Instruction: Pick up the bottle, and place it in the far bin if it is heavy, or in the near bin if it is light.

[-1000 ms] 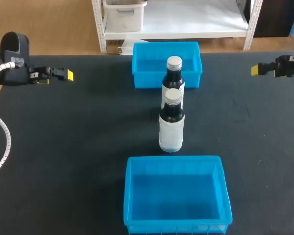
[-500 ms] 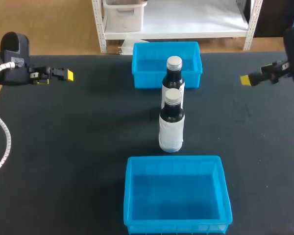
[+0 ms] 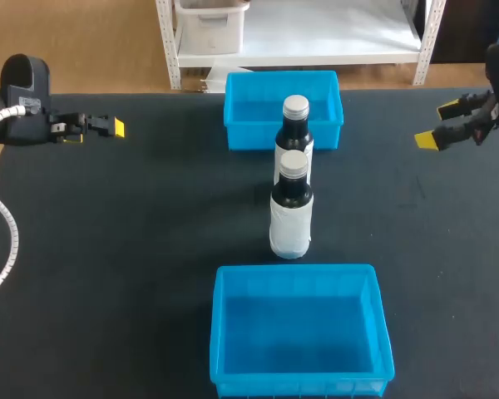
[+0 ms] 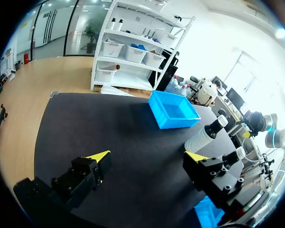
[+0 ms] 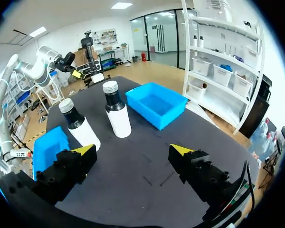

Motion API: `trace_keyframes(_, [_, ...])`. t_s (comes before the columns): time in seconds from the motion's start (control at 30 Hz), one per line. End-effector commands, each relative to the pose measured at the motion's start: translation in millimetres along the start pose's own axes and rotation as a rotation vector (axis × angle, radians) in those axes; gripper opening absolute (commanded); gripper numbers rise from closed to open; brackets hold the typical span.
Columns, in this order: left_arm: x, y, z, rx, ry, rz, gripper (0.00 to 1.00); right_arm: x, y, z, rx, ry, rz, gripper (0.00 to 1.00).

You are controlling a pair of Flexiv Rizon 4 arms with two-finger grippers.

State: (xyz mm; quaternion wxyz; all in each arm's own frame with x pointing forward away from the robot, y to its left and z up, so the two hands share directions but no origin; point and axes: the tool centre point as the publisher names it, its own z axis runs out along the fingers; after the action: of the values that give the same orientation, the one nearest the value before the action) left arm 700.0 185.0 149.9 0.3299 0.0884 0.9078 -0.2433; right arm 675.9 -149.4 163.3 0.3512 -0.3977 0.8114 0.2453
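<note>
As things lie now, no part of the task is done. Two dark bottles with white labels and silver screw caps stand upright on the black desk (image 3: 133,249) in the middle of the head view, one behind the other. The nearer bottle (image 3: 292,218) stands just above the near bin (image 3: 219,332), which fills the lower middle of the frame. The farther bottle (image 3: 294,133) is directly above it, in front of the far bin (image 3: 241,137) at the upper middle. The right wrist view shows a small gap between the two bottles. It also shows the farther one standing on the desk short of the far bin, not in it. I can see nothing inside either blue bin.

The right end effector (image 3: 438,123) hangs at the upper right edge of the head view, well apart from both bottles. Its yellow-tipped fingers are spread wide with nothing between them, and in its own wrist view both bottles lie ahead of it. The left end effector (image 4: 147,156) sits at the upper left edge of the head view, just as far from the bottles, with its fingers likewise parted and holding nothing.

So every step remains: approaching a bottle, closing on it, lifting it to judge its weight, and carrying it to the matching bin. The task speaks of one bottle though two stand here, and I cannot tell which is meant. Nor do the views show whether either bottle is heavy or light.
</note>
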Motion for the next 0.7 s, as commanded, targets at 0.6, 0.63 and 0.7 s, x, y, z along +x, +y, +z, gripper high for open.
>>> trace_keyframes(0.6, [0.0,-0.1,0.0,0.0,0.0,0.0,1.0,-2.3,70.1,43.3,-0.243,-0.009,-0.359,1.0])
trace_keyframes(0.63, [0.0,-0.1,0.0,0.0,0.0,0.0,1.0,-2.9,74.4,47.9,-0.248,-0.011,-0.359,1.0])
trace_keyframes(0.7, [0.0,-0.1,0.0,0.0,0.0,0.0,1.0,-4.5,82.5,58.2,-0.259,-0.006,-0.369,1.0])
